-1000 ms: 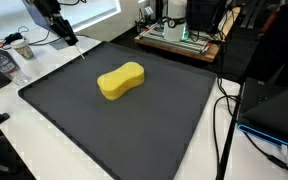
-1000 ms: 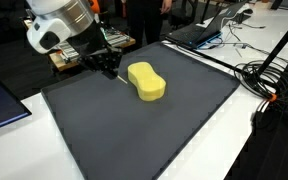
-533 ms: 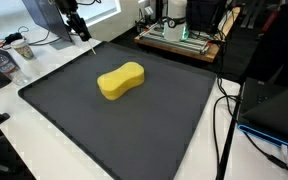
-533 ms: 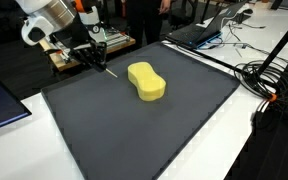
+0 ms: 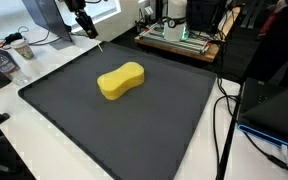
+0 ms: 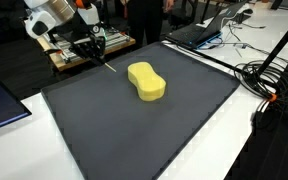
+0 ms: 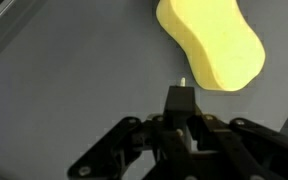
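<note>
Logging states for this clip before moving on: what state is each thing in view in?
Black mat: lying flat, uncreased.
Yellow sponge: flat on the mat, untouched, unsqueezed.
Pen-like tool: clamped between the jaws, pale tip pointing towards the mat.
Gripper: shut on the tool, raised near the mat's edge.
</note>
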Controlling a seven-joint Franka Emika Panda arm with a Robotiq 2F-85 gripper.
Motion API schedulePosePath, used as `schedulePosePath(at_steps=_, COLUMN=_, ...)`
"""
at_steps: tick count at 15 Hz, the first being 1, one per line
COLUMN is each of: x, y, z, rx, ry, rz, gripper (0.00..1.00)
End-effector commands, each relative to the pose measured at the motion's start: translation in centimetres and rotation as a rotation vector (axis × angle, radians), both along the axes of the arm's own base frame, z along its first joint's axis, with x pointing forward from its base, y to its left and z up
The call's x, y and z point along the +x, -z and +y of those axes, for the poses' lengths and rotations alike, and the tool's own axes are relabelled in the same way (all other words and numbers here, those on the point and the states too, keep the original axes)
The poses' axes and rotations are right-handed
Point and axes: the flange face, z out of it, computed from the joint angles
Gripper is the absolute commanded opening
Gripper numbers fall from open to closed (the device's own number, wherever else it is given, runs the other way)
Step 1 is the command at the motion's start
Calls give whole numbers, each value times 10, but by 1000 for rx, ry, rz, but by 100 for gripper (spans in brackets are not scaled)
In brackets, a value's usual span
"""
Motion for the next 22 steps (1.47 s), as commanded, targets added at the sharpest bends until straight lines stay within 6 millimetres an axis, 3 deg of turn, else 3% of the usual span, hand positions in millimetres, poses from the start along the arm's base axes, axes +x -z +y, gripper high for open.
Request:
schedulePosePath(at_steps=1, x=-7, y=-6, z=11, rx=-30, ry=-2, rz=-21, gripper=4)
schedulePosePath(at_steps=5, x=-32, y=-14, z=21, rx=-53, ry=8, rz=-48, gripper=4)
schedulePosePath(at_steps=10, x=-85, y=-28, z=36, rx=-89, ry=46, rz=-118, gripper=4)
schedulePosePath(at_steps=16, x=-143, y=-45, z=89, rx=-242, ry=4, rz=-236, gripper=4)
schedulePosePath(at_steps=21, x=-165, y=-56, z=149, rx=-392, ry=-96, rz=-299, gripper=4)
schedulePosePath(at_steps=22, x=-143, y=-76, z=153, rx=-412, ry=-123, rz=-307, gripper=4)
